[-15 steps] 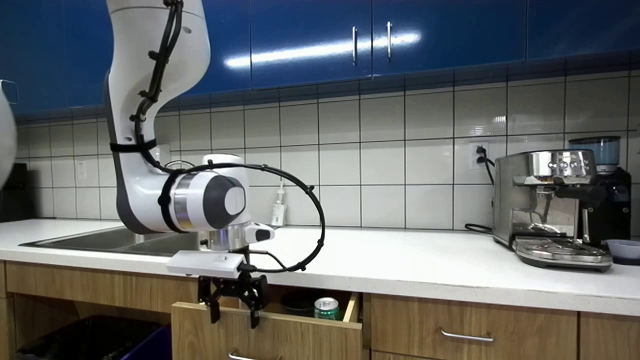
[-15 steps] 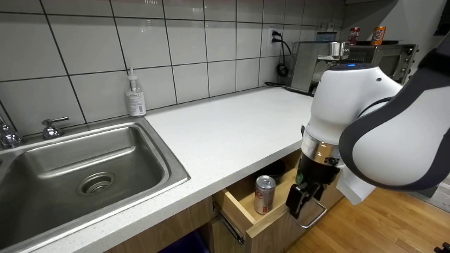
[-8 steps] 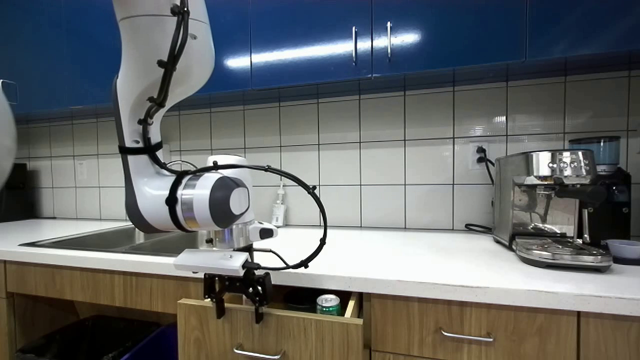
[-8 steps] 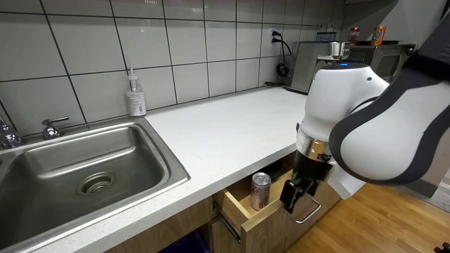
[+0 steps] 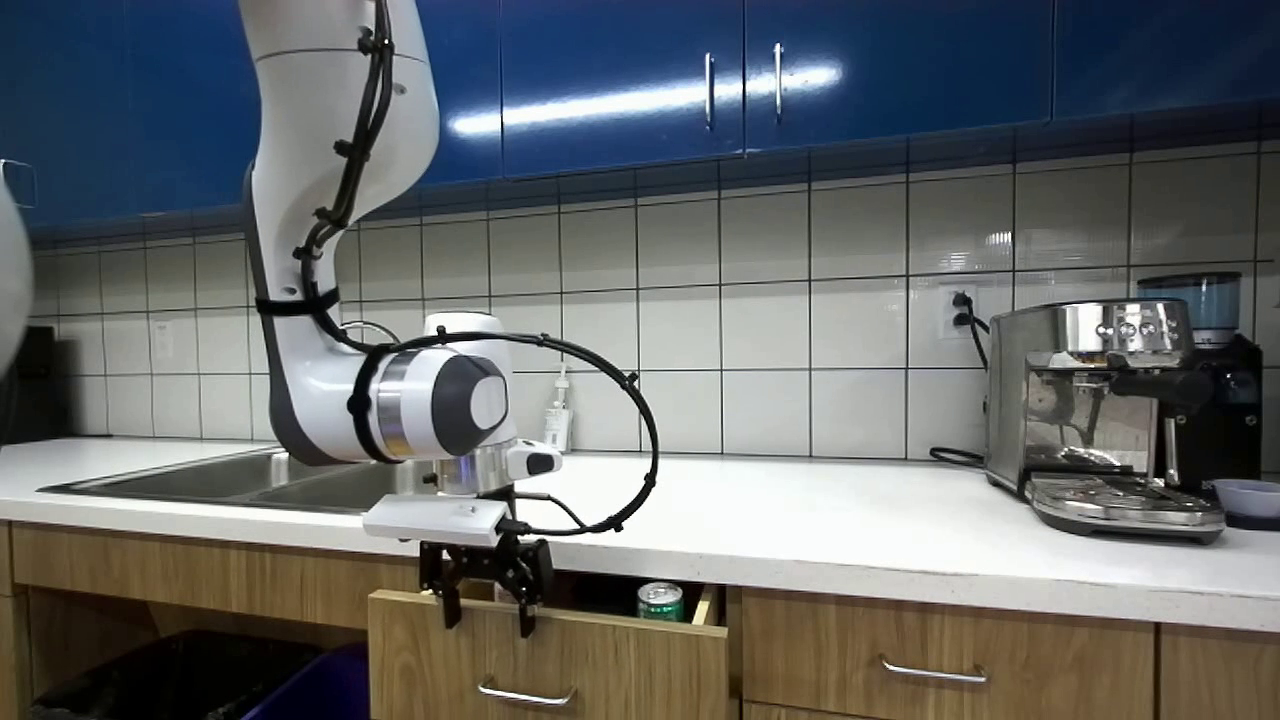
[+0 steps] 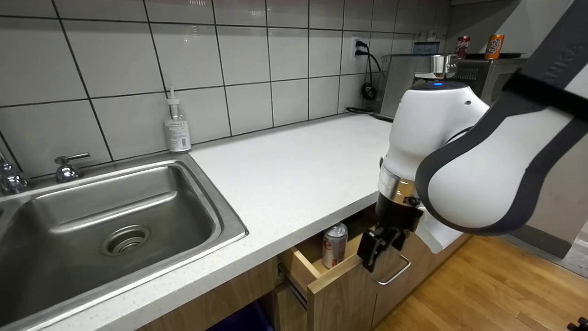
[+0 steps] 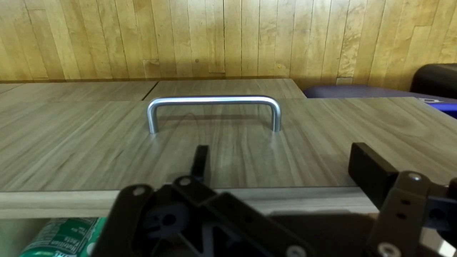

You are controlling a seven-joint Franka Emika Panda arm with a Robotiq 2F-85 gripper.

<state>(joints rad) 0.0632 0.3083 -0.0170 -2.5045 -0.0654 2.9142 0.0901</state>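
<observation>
My gripper (image 5: 489, 616) stands open at the outer face of a partly pulled-out wooden drawer (image 5: 640, 668), its fingertips below the front's top edge. Nothing is between the fingers (image 7: 371, 171) in the wrist view. They are against the drawer front or very close; contact itself cannot be made out. Farther down the front is a metal bar handle (image 7: 214, 100), apart from the fingers. Inside the drawer, a silver can (image 6: 334, 246) stands upright near the front. A green can (image 5: 660, 602) stands at the other side, partly hidden by the drawer front.
The white countertop (image 5: 760, 510) overhangs the drawer. A steel sink (image 6: 202, 202), a soap bottle (image 6: 178, 131) and an espresso machine (image 5: 1100, 420) are on it. Beside the drawer is another wooden drawer with a handle (image 5: 933, 672); a bin (image 5: 170, 670) sits under the counter.
The drawer has slid inward toward the cabinet, carrying the cans with it. My open gripper has moved the same way along with the drawer front. The opening has narrowed.
</observation>
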